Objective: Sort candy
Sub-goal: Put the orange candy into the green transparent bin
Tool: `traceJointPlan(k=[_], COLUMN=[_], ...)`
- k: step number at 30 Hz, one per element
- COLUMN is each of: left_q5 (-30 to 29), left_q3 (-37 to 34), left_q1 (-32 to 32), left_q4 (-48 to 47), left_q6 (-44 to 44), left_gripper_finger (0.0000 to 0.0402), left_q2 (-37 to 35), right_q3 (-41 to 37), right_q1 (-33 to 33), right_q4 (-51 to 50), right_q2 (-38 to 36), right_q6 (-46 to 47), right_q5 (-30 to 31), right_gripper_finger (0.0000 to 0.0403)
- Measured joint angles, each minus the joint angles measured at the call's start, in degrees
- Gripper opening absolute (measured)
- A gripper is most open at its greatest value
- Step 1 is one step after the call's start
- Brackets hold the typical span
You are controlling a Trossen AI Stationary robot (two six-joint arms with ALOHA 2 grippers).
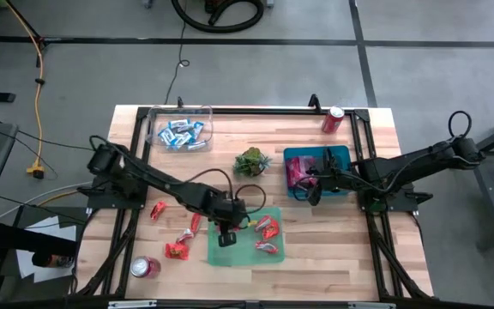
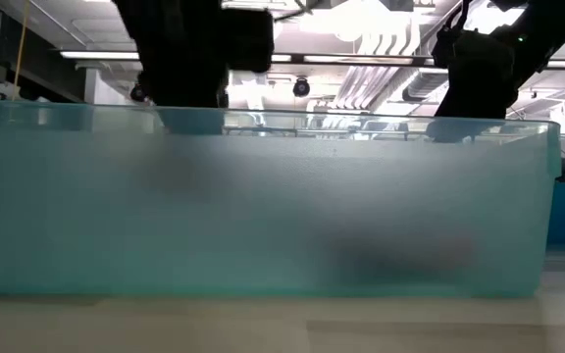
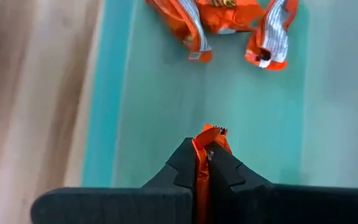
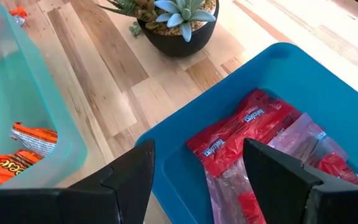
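My left gripper (image 1: 224,237) hangs over the left part of the green tray (image 1: 240,251), shut on a red-orange candy (image 3: 209,142). Three more red-orange candies (image 1: 267,228) (image 1: 267,248) lie flat in that tray. Several others (image 1: 177,250) lie loose on the wood left of it. My right gripper (image 1: 313,190) is open above the near left corner of the blue tray (image 1: 341,153), which holds pink and red candies (image 4: 241,130). Nothing is between its fingers (image 4: 197,154). Blue-and-white candies (image 1: 183,133) fill a clear tub at the far left. My left gripper pinches the red-orange candy between its two fingers, which come from above and slant down. The wrapper's crimped end (image 3: 212,132) sticks out just past the fingertips; the fingers hide the remainder. The candy is off the tray floor (image 3: 154,99).
A small potted plant (image 1: 251,161) stands between the trays. One red soda can (image 1: 333,118) stands at the far right and another (image 1: 144,268) stands at the near left. In the low view the green tray's wall (image 2: 263,196) blocks nearly everything.
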Motion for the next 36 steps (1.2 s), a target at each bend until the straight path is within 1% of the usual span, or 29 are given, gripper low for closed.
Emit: traceJointPlan(k=[8,11,20,27,33,36], left_q5=[1.0,1.8,1.3,2.3,2.2,2.9], left_q3=[0.0,0.0,-0.6,-5.1,-5.1,-4.3], left_q1=[0.2,0.2,0.2,0.4,0.6,1.3], left_q4=[0.8,0.8,2.6,7.8,7.5,5.2], left_q6=[-2.2,-3.3,-6.9,-12.6,-14.5,-14.2], left_gripper_finger=[0.0002,0.0008,0.0031,0.0068,0.0108,0.0135], left_q2=[5.0,5.0,5.0,5.0,4.9,4.1], right_q3=[0.0,0.0,0.0,0.0,0.0,0.0], right_q1=[0.0,0.0,0.0,0.0,0.0,0.0], right_q4=[-0.1,-0.1,0.0,0.0,0.0,-0.1], right_q2=[0.0,0.0,0.0,0.0,0.0,0.0], right_q6=[0.0,0.2,0.2,0.2,0.2,0.2], right_q5=[0.0,0.0,0.0,0.0,0.0,0.0], right_gripper_finger=[0.0238,0.0238,0.0238,0.0238,0.0238,0.0238])
